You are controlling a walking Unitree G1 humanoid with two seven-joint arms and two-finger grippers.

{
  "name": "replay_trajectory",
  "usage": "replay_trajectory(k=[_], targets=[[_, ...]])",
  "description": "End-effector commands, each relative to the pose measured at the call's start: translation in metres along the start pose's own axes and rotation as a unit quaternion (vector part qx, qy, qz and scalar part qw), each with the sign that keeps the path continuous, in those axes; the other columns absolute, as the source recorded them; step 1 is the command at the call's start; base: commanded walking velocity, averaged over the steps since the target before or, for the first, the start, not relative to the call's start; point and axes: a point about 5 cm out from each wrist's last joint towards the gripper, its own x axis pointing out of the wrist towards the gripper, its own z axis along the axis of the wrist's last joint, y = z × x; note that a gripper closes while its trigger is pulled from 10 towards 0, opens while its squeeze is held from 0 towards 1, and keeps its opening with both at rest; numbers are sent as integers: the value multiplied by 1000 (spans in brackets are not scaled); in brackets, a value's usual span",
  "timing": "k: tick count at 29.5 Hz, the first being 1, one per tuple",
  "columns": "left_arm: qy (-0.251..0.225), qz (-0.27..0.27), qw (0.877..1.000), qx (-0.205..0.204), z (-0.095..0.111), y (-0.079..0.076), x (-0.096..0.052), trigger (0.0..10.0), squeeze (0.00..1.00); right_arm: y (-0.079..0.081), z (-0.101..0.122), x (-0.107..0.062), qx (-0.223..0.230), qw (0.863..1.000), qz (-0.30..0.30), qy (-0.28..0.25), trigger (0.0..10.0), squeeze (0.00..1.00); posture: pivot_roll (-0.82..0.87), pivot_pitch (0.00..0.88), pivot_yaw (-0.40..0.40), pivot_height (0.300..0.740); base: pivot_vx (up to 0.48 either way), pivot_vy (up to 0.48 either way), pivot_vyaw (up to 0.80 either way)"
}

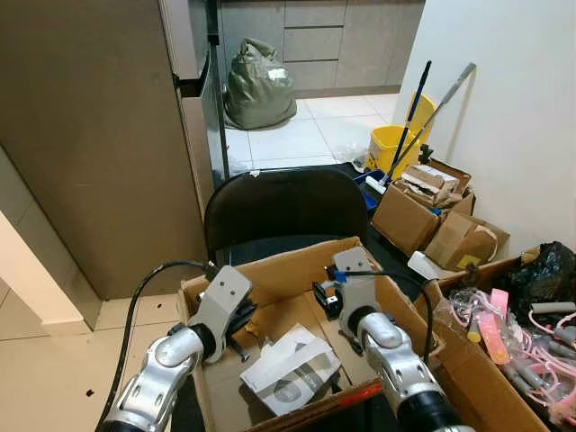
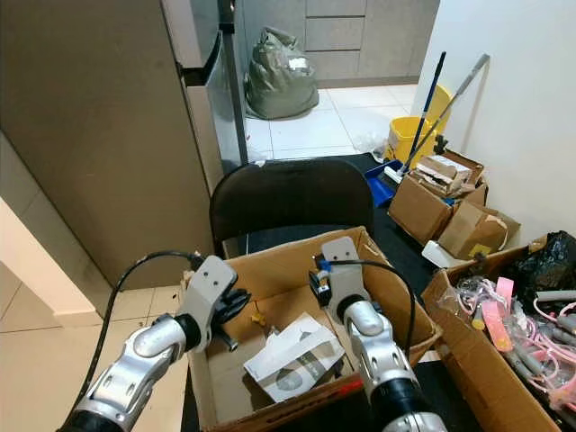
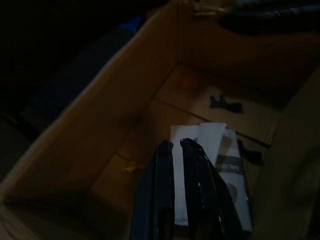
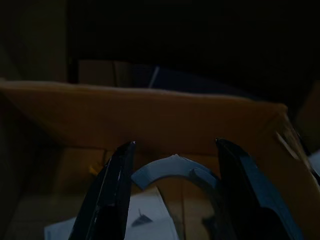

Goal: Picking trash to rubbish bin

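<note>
An open cardboard box [image 1: 270, 266] stands on a black chair [image 1: 283, 202] right in front of me. A crumpled white paper packet [image 1: 292, 367] lies on the box floor, along with a small yellow scrap [image 2: 258, 317] and a small black piece [image 3: 225, 104]. My left gripper [image 3: 176, 142] hangs inside the box's left side, shut and holding nothing, with the white packet [image 3: 220, 150] just beyond its tips. My right gripper [image 4: 175, 144] is over the middle of the box, open. A curled white strip [image 4: 165, 167] of paper is held between its spread fingers, touched by both.
A tall brown cabinet [image 1: 99, 135] rises at the left. A stuffed green rubbish bag [image 1: 259, 85] sits on the tiled floor behind. At the right are a yellow mop bucket [image 1: 391, 144], cardboard boxes [image 1: 423, 207], a black bag [image 1: 549, 270] and a box of pink items [image 1: 513, 333].
</note>
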Motion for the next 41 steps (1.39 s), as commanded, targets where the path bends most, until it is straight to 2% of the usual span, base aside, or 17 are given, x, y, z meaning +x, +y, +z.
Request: replay_trajectory(k=[1,3,11,12,13,14,18,19,23,25,26,28,31,32,39,41], targets=[[13,-4,1000,-7,-4,1,-4,10000,0,6,-3,1,-6,1000,11,4,10000,0,-12,78,7,740,0,0,0],[-5,-26,999,-34,-1,-2,-5,10000,0,10,-1,4,5,1000,20,1,10000,0,-9,79,0,740,0,0,0],[-27,-53,997,-47,5,-9,-5,10000,0,11,-9,5,-3,999,27,17,10000,0,-11,80,2,740,0,0,0],[-28,-56,997,-43,6,-11,-4,10000,0,12,-13,3,5,999,34,24,10000,710,-13,81,4,740,0,0,0],[-28,-56,997,-43,6,-11,-4,10000,0,12,-13,3,5,999,34,24,10000,710,-13,81,4,740,0,0,0],[-28,-57,997,-45,6,-12,-4,10000,0,13,-15,2,12,999,39,28,10000,1000,-14,80,5,740,0,0,0],[-28,-54,997,-40,7,-13,-3,10000,0,9,-15,1,-10,1000,18,20,10000,1000,-16,80,8,740,0,0,0],[-29,-49,998,-32,8,-12,-3,10000,0,9,-15,1,-16,1000,12,18,10000,0,-16,81,9,740,0,0,0],[-33,-29,999,-18,10,-9,-1,10000,0,7,-13,1,-6,1000,4,7,10000,0,-14,81,6,740,0,0,0],[-52,32,998,-6,15,0,1,10000,0,6,-10,-1,1,1000,-2,-12,10000,0,-13,81,5,740,0,0,0],[-52,32,998,-6,15,0,1,10000,0,6,-10,-1,1,1000,-2,-12,10000,0,-13,81,5,740,0,0,0],[-67,85,994,-17,21,10,1,10000,0,3,-7,-4,4,1000,-9,-26,10000,0,-11,81,4,740,0,0,0],[-75,113,990,-27,23,15,1,10000,0,1,-7,-6,5,999,-13,-32,10000,0,-12,80,3,740,0,0,0],[-87,148,984,-43,26,20,0,10000,0,-3,-8,-11,18,999,-23,-38,10000,0,-12,79,4,740,0,0,0],[-92,156,981,-68,27,19,1,10000,0,-7,-12,-16,24,999,-34,-35,10000,0,-17,74,7,740,0,0,0],[-89,175,977,-79,26,21,3,10000,0,-8,-13,-19,28,998,-41,-37,10000,0,-24,71,10,740,0,0,0]])
